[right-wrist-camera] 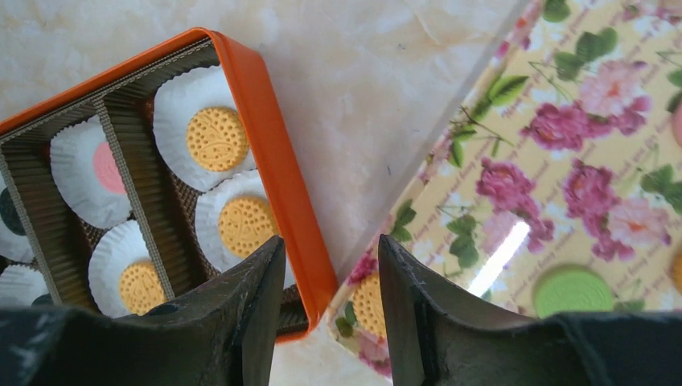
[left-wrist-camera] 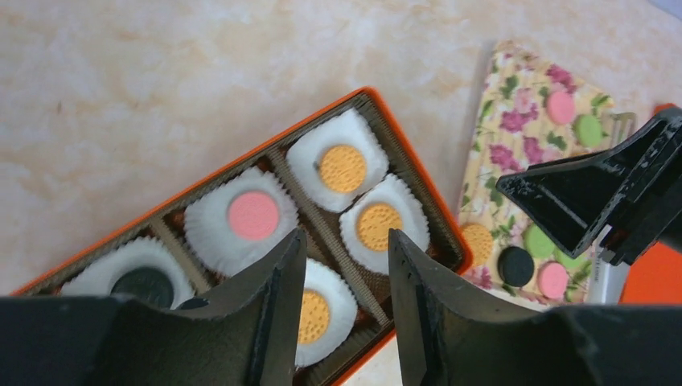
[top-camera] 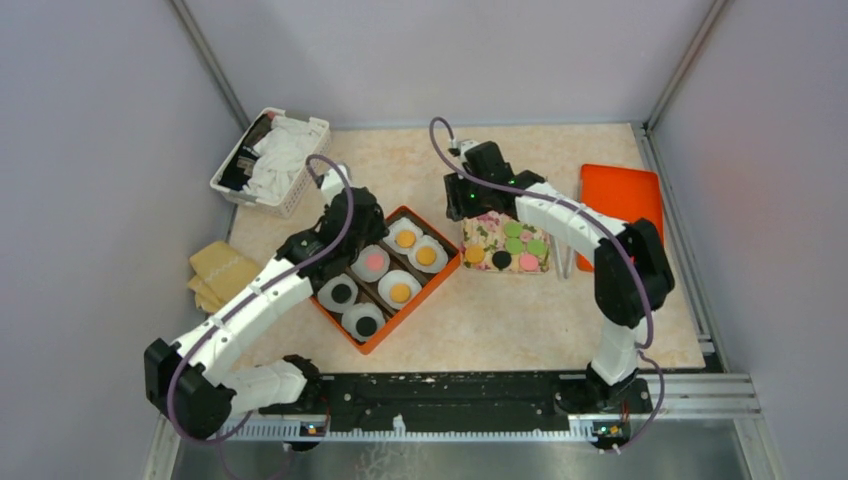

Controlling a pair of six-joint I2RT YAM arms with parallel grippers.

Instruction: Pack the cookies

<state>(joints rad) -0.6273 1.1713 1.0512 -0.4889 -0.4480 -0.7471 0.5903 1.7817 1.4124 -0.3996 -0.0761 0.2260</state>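
The orange box [top-camera: 432, 285] holds six white paper cups, each with one cookie: three orange [top-camera: 405, 238], one pink [top-camera: 374, 262] and two black [top-camera: 342, 293]. More loose cookies lie on the floral tray [top-camera: 487, 228]: orange [top-camera: 474, 254], black [top-camera: 501, 259], pink [top-camera: 528, 262] and green [top-camera: 513, 230]. My left gripper [top-camera: 350, 225] hovers over the box, open and empty, above an orange cookie [left-wrist-camera: 312, 305]. My right gripper [top-camera: 470, 195] is open and empty over the gap between the box rim [right-wrist-camera: 273, 161] and the tray, with an orange cookie [right-wrist-camera: 370, 305] below its fingers.
An orange lid [top-camera: 620, 205] lies at the right beside the tray. A white basket [top-camera: 272, 160] of cloths stands at the back left. Tan folded cloths [top-camera: 222, 272] lie at the left edge. Walls enclose the table on three sides.
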